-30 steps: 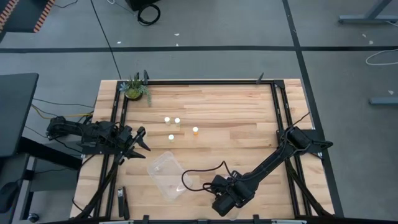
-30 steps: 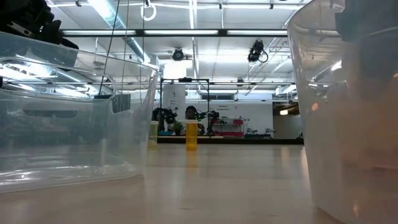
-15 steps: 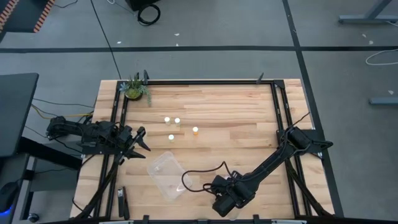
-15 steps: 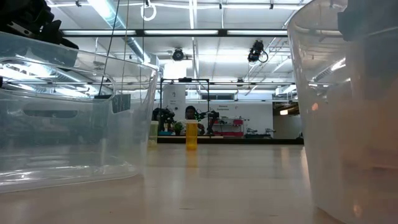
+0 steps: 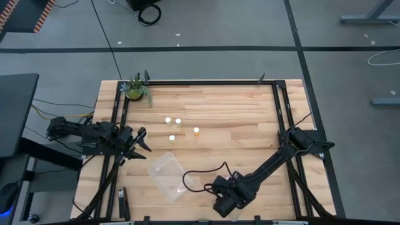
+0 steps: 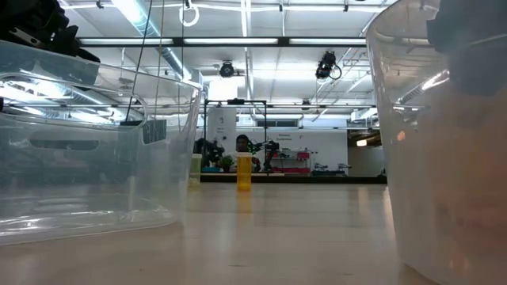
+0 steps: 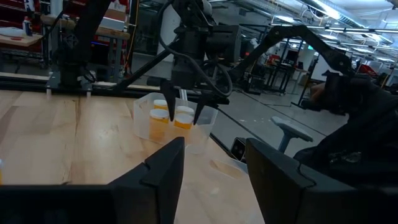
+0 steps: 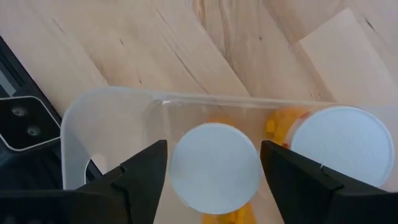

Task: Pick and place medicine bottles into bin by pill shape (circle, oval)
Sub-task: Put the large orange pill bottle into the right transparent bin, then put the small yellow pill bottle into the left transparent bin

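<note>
Now right claw [image 8: 211, 165] apart, straddling white-capped bottle [image 8: 214, 163] inside clear tub [image 8: 81, 112].

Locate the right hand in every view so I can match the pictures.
High view: right hand at bottom centre, at the end of the right arm.
Low view: dark shape at top right, behind the clear tub wall.
Left wrist view: upper centre, hanging over the tub.
Right wrist view: bottom, over a white-capped bottle.
Shared landmark: that tub, clear in all but the high view.
</note>
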